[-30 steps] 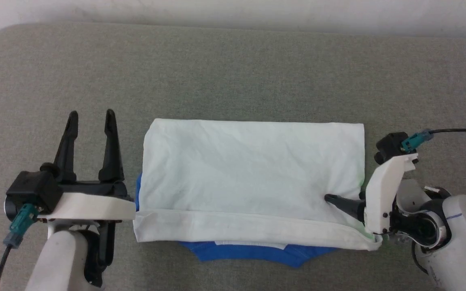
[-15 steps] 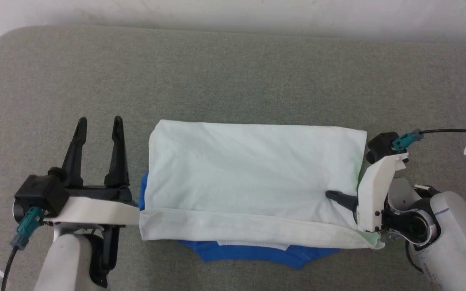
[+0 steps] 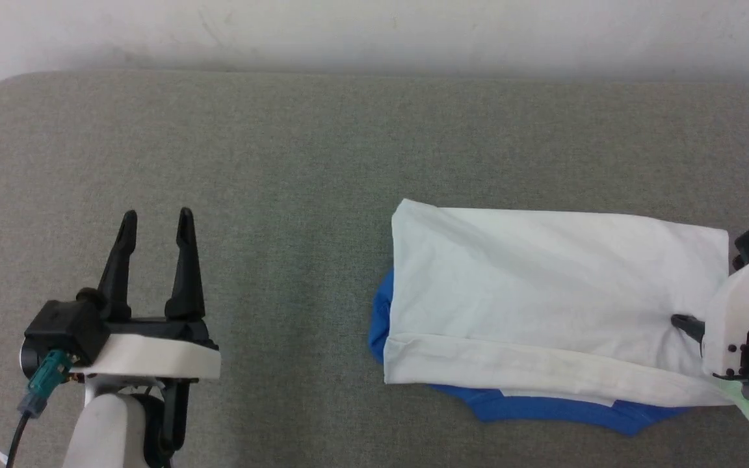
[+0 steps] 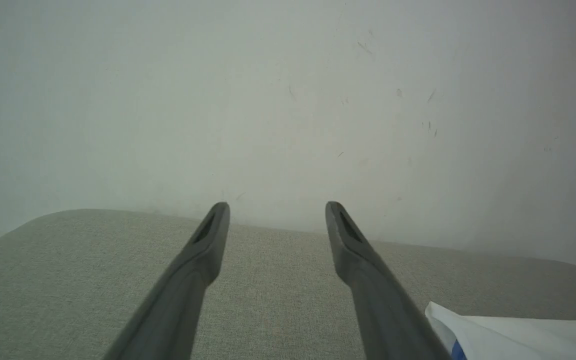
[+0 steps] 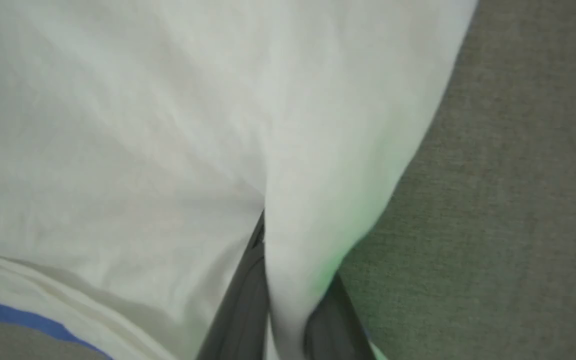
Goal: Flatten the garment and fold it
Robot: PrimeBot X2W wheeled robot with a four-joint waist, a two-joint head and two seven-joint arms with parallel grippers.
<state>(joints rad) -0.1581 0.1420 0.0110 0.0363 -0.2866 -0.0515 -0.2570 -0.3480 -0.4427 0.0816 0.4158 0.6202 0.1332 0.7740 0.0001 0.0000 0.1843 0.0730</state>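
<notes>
Now nearly closed on cloth: right hand, wide apart a second ago, pinching the right-hand edge of the garment. Confirmed in the right wrist view, with a ridge of white fabric drawn up between the two dark fingers.

Also noted since then: whole garment displaced toward the robot's right along the counter, together with the gripping hand. Counter's rounded far-left corner almost unmoved in the head view; so judged a drag, not a mere turn of the head.

Garment at present lying flat on the right part of the counter, folded into a long white band, with blue trim peeping out along the near edge and at the left end.

Left hand empty, fingers spread wide, hovering well apart from the cloth.

Taken to mean: grasp secured for the next fold, probably right end carried over toward the left. Risk: only the top layer caught, layers sliding apart.
</notes>
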